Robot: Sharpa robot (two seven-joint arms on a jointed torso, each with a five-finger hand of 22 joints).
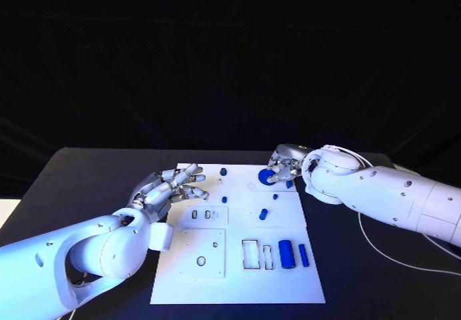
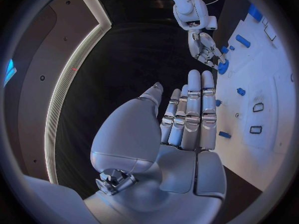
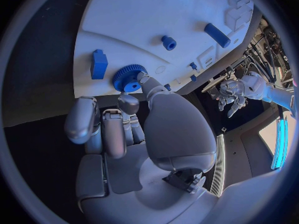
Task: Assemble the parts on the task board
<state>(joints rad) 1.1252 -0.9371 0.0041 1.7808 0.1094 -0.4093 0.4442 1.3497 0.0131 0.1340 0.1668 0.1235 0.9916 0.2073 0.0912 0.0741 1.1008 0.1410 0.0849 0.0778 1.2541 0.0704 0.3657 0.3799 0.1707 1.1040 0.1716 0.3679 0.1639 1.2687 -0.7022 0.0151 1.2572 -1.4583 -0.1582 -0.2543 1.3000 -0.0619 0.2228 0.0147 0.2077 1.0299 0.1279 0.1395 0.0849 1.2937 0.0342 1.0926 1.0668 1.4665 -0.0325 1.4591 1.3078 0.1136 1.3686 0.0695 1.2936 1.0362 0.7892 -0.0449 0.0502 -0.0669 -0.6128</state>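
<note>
The white task board lies mid-table. My right hand is at the board's far right corner, and its thumb and a finger pinch the raised hub of a blue gear that sits low on the board. The right wrist view shows the thumb tip against the gear. My left hand hovers over the board's far left edge with its fingers spread and nothing in them. In its wrist view the left hand has straight fingers. A blue cylinder and a blue bar lie at the near right.
Small blue pegs stand mid-board, and another peg is at the far edge. Rectangular slots are cut beside the cylinder. A white cable runs over the table right of the board.
</note>
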